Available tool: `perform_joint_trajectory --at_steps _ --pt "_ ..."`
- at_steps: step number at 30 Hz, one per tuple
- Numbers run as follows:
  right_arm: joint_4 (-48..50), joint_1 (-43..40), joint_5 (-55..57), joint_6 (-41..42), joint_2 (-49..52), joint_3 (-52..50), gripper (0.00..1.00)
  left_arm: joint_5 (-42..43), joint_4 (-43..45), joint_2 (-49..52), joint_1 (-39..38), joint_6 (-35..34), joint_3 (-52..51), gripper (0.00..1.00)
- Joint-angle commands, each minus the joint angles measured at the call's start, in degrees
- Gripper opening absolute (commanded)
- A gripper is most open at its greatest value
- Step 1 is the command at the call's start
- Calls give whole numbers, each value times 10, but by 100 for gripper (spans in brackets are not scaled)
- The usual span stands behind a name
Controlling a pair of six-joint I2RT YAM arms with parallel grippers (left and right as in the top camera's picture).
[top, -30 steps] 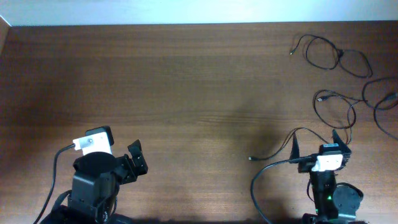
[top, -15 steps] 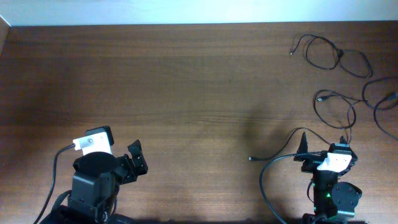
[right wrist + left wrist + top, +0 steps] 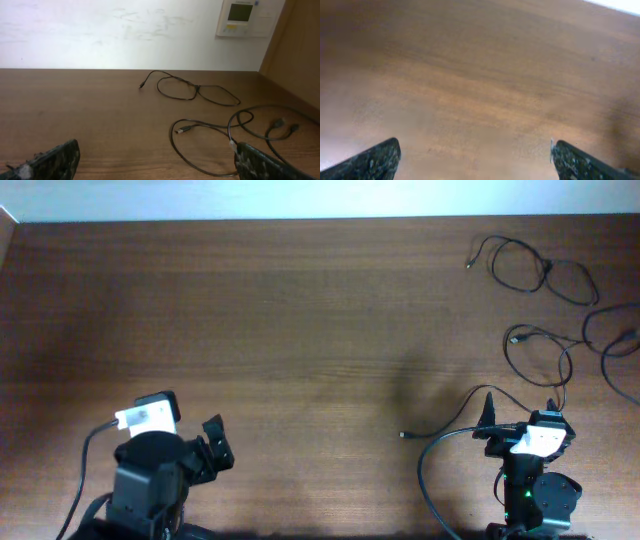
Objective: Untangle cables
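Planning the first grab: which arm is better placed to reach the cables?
Right. The cables lie just ahead of the open right gripper; the left gripper, across the table, has none near it.

The worktop point(image 3: 300, 310) is a warm reddish brown with a fine wood grain. The cables point(image 3: 196, 88) are black. The left claw point(image 3: 475, 165) has black fingers point(image 3: 375, 159) flecked with pale specks, and the right claw point(image 3: 155, 162) has the same colouring. A white camera housing point(image 3: 148, 415) tops the left wrist. The wall point(image 3: 100, 30) is off-white with faint grey smudges. Its wall panel point(image 3: 247, 17) is cream with a greenish screen.
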Motion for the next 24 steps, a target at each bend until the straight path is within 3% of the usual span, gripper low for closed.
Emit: perform_joint_trajectory --at_steps 1,4,7,14,18,24 --pt "-3 -5 9 3 -4 -3 99 -17 -19 -70 54 -3 -5 99" --pt "-3 -5 9 3 -4 -3 99 -22 -12 -227 143 -1 -86 99" --pt "-3 -5 9 3 -4 -3 98 -19 34 -324 179 -1 -168 99" --pt "-3 -5 9 3 -4 -3 98 5 243 -333 180 34 -265 99" --pt "-3 -5 9 3 -4 -3 99 43 442 -333 180 34 -374 99" --pt "-3 -5 9 3 -4 -3 98 123 661 -333 180 134 -509 99"
